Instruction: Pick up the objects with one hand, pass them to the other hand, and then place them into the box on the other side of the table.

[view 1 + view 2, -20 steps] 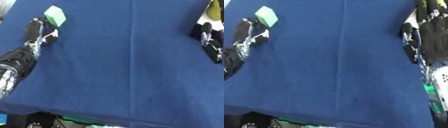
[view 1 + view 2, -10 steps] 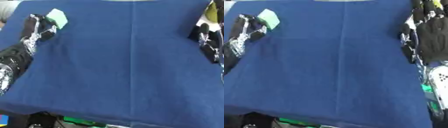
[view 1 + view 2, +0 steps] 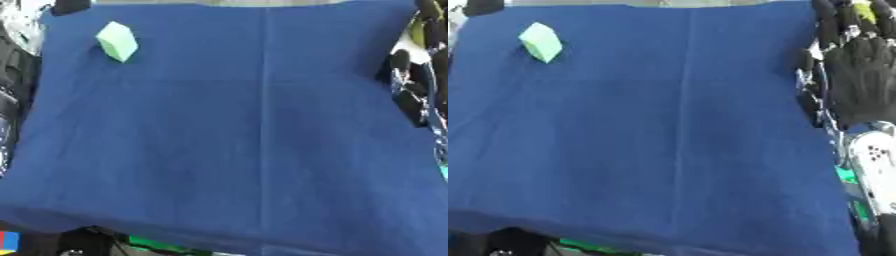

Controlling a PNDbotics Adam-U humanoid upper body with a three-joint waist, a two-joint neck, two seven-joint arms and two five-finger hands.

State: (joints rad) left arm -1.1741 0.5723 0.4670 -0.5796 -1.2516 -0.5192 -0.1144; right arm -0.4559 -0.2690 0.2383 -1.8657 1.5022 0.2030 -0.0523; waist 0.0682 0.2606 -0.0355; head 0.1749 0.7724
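Lying near far-left cloth (image 3: 262, 150) edge: green block (image 3: 117, 41).

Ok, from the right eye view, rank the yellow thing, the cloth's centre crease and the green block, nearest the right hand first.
From the right hand:
1. yellow thing, by its fingertips, far right.
2. centre crease, mid-table.
3. green block, far left corner.

Green block (image 3: 540, 42): far left of the blue-clothed worktop (image 3: 675, 130), flat on a face, untouched.
Right hand (image 3: 861, 75): right edge, black, fingers straight, pointing away.
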